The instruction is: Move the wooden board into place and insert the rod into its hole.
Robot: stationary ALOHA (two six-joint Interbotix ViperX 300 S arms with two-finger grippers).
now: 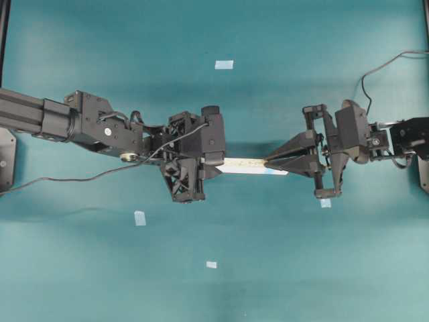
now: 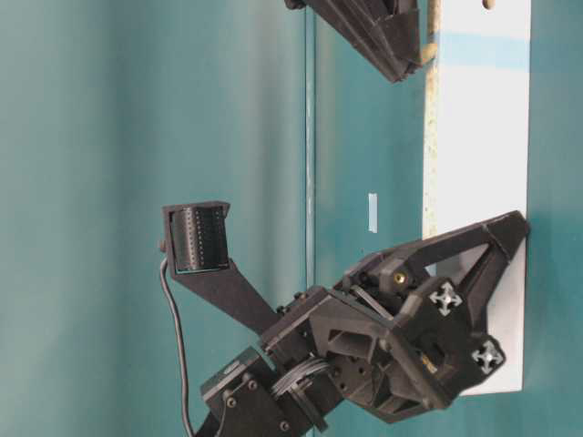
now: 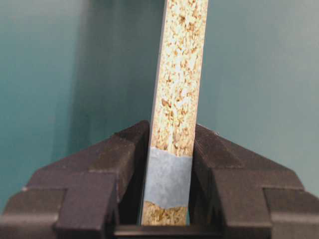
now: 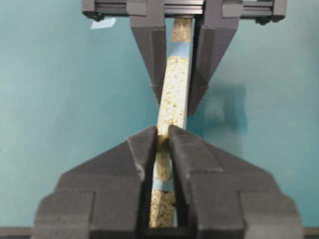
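A: Where is the wooden board (image 1: 242,166)?

B: Mid-table in the overhead view, held on edge and lying along the three-to-nine line between the two arms. Its rough chipboard edge faces the wrist cameras, with a band of blue tape (image 3: 168,179) across it.

A: And who has it?

B: The left gripper (image 3: 168,164) is clamped on the nine o'clock end; in its own wrist view the two black fingers press flat on either face of the board, right at the tape band. In the table-level view the same gripper (image 2: 474,259) sits over the board's white face.

A: The rod?

B: A small cream peg, the rod (image 4: 163,167) sits pinched between the right gripper's (image 4: 162,137) fingers, which are nearly together around it, directly over the board's edge near the three o'clock end. In the table-level view its tip shows at the fingertip (image 2: 428,50), touching or just beside the board's edge; I cannot tell which.

A: The hole?

B: I cannot make it out.

A: Anything else on the table?

B: Small pale-blue tape squares on the teal surface: one at twelve o'clock (image 1: 224,65), one at seven (image 1: 139,218), one at six (image 1: 211,264).
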